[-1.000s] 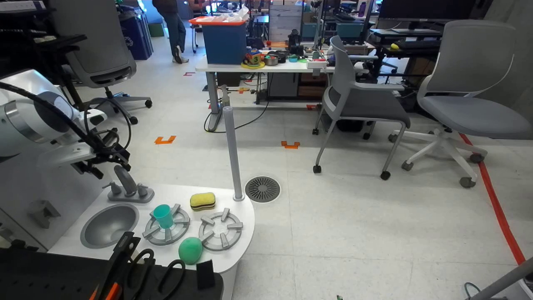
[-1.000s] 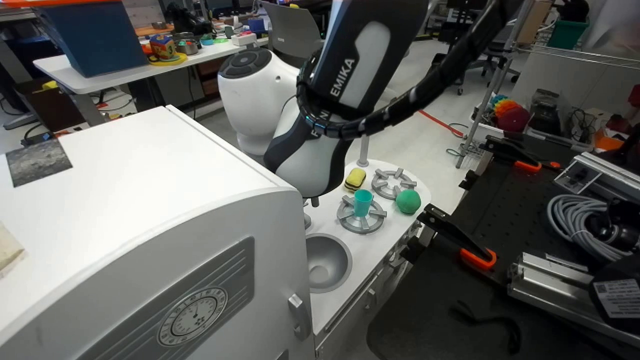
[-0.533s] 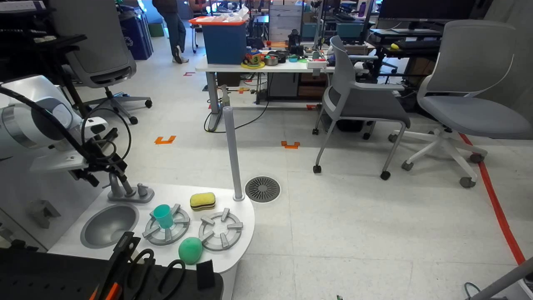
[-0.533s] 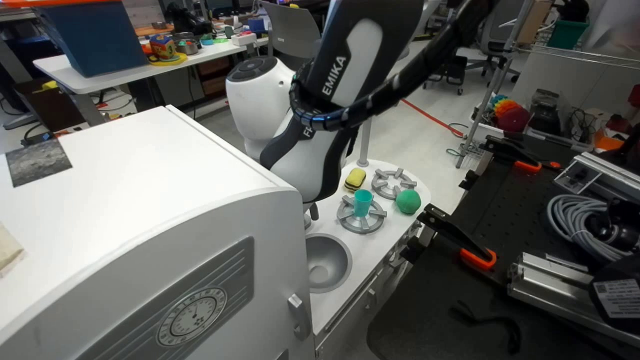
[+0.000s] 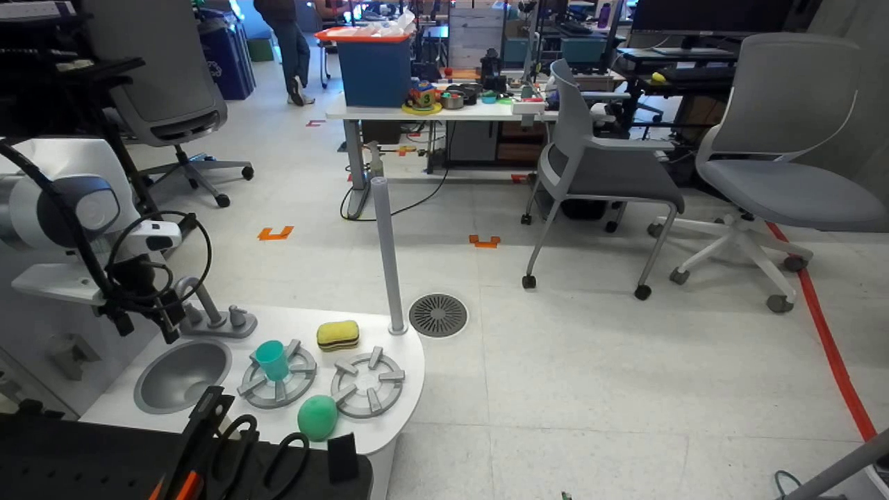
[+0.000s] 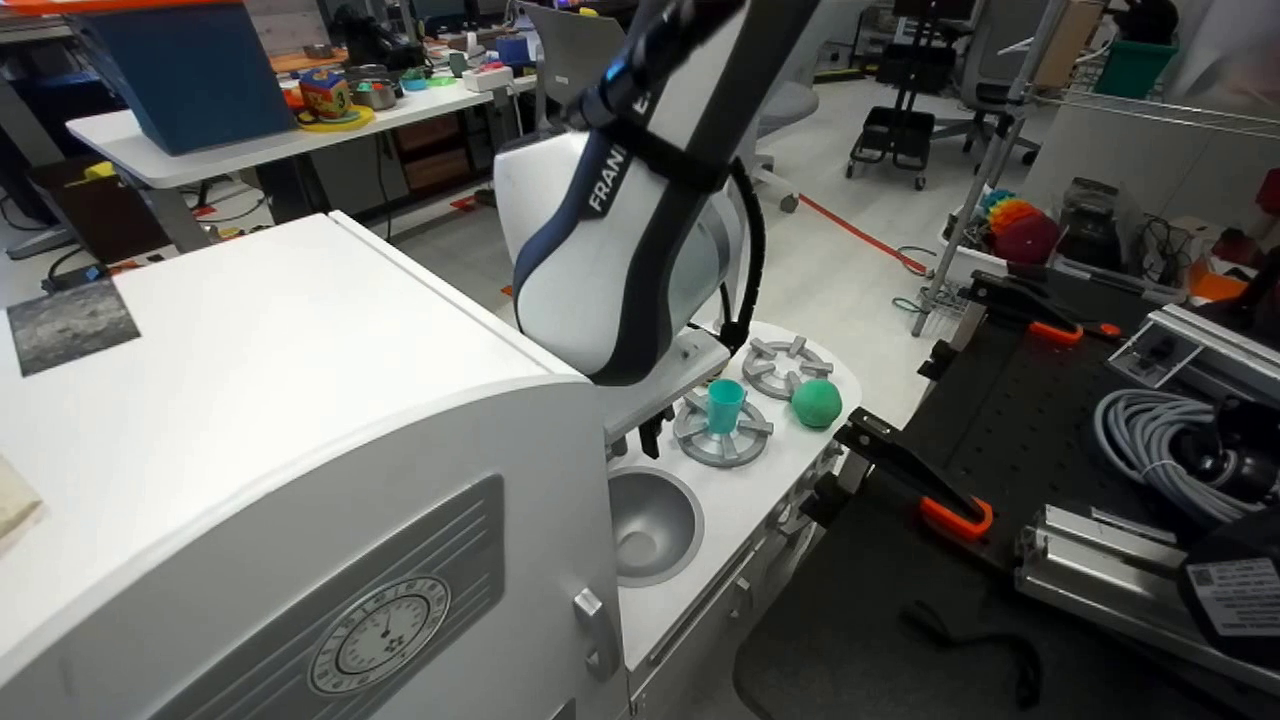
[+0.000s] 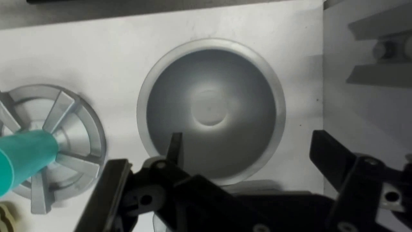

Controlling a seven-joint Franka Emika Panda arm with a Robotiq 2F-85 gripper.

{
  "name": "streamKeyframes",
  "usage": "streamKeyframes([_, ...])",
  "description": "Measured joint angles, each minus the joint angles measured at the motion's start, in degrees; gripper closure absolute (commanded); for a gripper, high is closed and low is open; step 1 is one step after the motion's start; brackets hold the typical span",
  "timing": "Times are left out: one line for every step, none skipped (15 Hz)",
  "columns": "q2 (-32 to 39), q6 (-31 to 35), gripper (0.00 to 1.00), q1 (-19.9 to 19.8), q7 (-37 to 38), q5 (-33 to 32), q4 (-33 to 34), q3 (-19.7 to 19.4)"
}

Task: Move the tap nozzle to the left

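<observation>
One robot arm is bent over a white toy-kitchen counter; its gripper points down, the jaws standing wide apart with part of the basin seen between them in the wrist view. In an exterior view the tap nozzle, a curved grey spout on a base with knob-like handles, stands at one o'clock from the basin and leans toward eleven o'clock. The gripper lies near the tap nozzle, at its eight o'clock and at eleven o'clock from the basin; whether the two touch cannot be told. In the wrist view the gripper covers much of the six o'clock side, where the tap nozzle cannot be made out clearly. A teal cup stands upright on a grey burner, at about three o'clock from the basin. A second burner lies at three o'clock from this one, a yellow sponge at two o'clock from the cup, and a green ball just beside the second burner at its eight o'clock. In an exterior view a white cabinet with a printed dial occupies the nine o'clock side, a black tabletop the four o'clock side
</observation>
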Motion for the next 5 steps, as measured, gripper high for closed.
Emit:
streamKeyframes([-1.44,-1.24,0.00,-0.21,0.73,1.38,-1.38,0.39])
streamKeyframes([-3.29,-3.33,0.00,-0.21,1.83,2.78,-3.11,0.61])
streamKeyframes([-5.58,-6.12,0.00,-0.06,3.19,3.96,-5.01,0.77])
streamKeyframes([-8.18,-9.22,0.00,0.30,5.18,4.37,-7.12,0.59])
streamKeyframes([-10.50,-11.20,0.00,0.65,6.67,4.42,-9.00,0.37])
